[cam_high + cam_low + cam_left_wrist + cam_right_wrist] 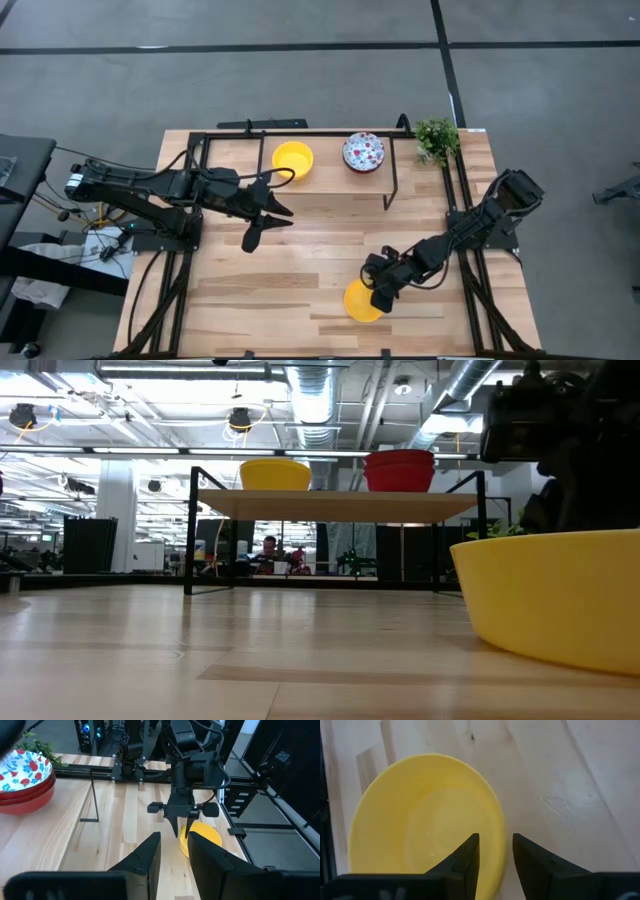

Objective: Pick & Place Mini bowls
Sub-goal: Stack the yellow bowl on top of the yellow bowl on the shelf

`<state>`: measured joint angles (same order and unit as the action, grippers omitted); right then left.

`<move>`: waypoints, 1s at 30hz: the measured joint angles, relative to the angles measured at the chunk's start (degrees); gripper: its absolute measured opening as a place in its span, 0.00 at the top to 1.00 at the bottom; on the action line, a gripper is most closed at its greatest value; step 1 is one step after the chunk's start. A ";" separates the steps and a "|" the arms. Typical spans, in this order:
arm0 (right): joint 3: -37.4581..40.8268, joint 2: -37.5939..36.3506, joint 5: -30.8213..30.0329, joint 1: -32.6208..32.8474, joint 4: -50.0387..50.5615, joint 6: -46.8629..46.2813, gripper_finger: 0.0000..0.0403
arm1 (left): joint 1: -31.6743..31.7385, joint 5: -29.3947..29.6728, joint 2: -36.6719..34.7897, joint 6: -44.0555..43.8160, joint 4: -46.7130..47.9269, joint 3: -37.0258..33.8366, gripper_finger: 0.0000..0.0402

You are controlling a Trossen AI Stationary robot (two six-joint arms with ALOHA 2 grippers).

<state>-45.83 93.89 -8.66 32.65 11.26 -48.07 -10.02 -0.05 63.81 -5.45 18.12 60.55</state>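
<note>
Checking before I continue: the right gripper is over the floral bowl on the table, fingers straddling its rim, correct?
Not quite. The right gripper straddles the rim of a plain yellow bowl, as the right wrist view shows. The floral bowls sit on the shelf.

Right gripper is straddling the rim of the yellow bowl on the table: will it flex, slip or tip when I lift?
The yellow bowl looks rigid, probably thin and light. Its smooth, glossy rim may slip between the right gripper fingers. Held by one edge, it will likely hang tilted.
</note>
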 joint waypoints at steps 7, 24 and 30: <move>-0.30 -0.31 2.03 -0.17 0.21 -0.21 0.84 | 0.00 0.00 0.00 0.02 -0.44 0.00 0.76; -1.57 -0.57 4.76 -0.55 0.29 -4.00 0.99 | -0.02 0.00 0.00 8.42 -0.62 0.00 0.76; -5.88 -0.57 4.75 -3.08 3.16 -3.01 0.99 | -0.47 0.00 0.96 13.10 -0.89 0.00 0.76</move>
<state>-51.71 93.32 -3.91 29.57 14.42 -51.08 -10.49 -0.05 64.77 7.64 17.23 60.55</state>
